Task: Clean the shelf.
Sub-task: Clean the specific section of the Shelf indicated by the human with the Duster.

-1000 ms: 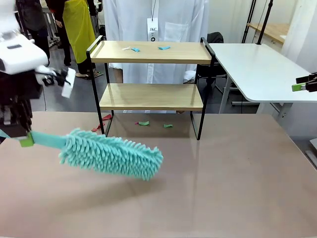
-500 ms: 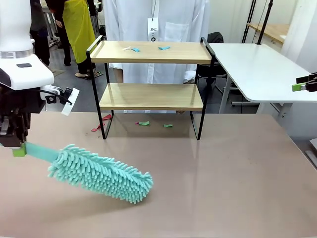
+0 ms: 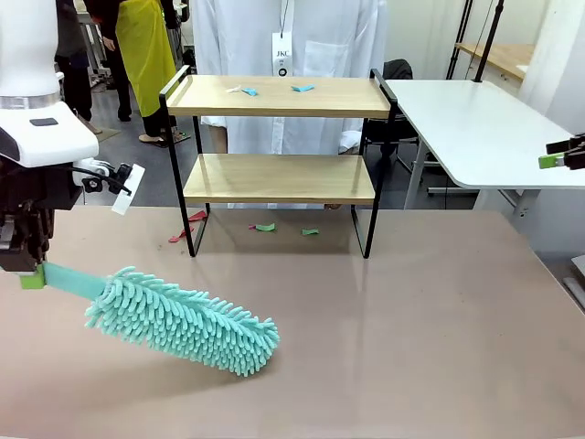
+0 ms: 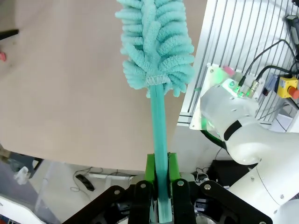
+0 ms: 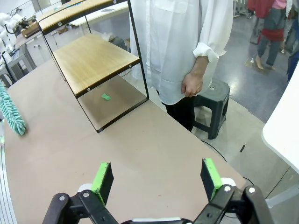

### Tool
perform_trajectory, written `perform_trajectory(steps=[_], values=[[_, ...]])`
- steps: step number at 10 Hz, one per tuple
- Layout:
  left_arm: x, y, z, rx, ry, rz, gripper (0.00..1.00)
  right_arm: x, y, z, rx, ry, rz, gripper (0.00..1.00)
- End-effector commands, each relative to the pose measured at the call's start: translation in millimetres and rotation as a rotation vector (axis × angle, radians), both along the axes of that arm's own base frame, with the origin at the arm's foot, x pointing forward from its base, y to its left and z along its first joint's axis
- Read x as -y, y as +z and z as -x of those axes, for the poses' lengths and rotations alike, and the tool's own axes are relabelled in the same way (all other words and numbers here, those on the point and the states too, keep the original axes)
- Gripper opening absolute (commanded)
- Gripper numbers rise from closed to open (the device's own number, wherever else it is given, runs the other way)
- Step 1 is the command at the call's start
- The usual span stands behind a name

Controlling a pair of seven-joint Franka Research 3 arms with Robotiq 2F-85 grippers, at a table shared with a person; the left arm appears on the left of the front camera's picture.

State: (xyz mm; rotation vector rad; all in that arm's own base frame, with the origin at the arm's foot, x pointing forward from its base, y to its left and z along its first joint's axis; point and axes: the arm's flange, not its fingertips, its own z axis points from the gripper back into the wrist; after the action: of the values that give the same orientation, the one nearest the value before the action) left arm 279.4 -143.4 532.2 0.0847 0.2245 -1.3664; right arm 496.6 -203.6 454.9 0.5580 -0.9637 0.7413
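- At the near left of the tan tabletop (image 3: 430, 347), your left gripper (image 4: 161, 163) has its green pads clamped on the flat handle of the teal duster (image 3: 183, 322). The fluffy head hangs low, just over the table or touching it; I cannot tell which.
- Across the table stands the shelf (image 3: 274, 97), well apart from the duster, with small paper scraps (image 3: 303, 88) on its top board.
- Your right gripper (image 5: 157, 178) hovers off to the right, fingers wide apart, holding nothing.
- Watch the grip: the handle is thin and held near its end, so the long head could twist or droop when pressed against a board.
- Mind the raised side rails: a low approach could catch them and shove the light frame toward the person (image 3: 283, 37) behind it.
- A hard sweep could fling scraps off the far edge.
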Motion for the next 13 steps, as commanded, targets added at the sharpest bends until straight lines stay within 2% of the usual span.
perform_trajectory(steps=[1, 13], values=[[2.7, 0.8, 0.2, 0.003, -0.004, 0.019, 0.13, -1.8, 1.8, 0.2, 0.004, 0.003, 0.0, 1.0], [2.7, 0.8, 0.2, 0.003, -0.004, 0.019, 0.13, -1.8, 1.8, 0.2, 0.004, 0.003, 0.0, 1.0]])
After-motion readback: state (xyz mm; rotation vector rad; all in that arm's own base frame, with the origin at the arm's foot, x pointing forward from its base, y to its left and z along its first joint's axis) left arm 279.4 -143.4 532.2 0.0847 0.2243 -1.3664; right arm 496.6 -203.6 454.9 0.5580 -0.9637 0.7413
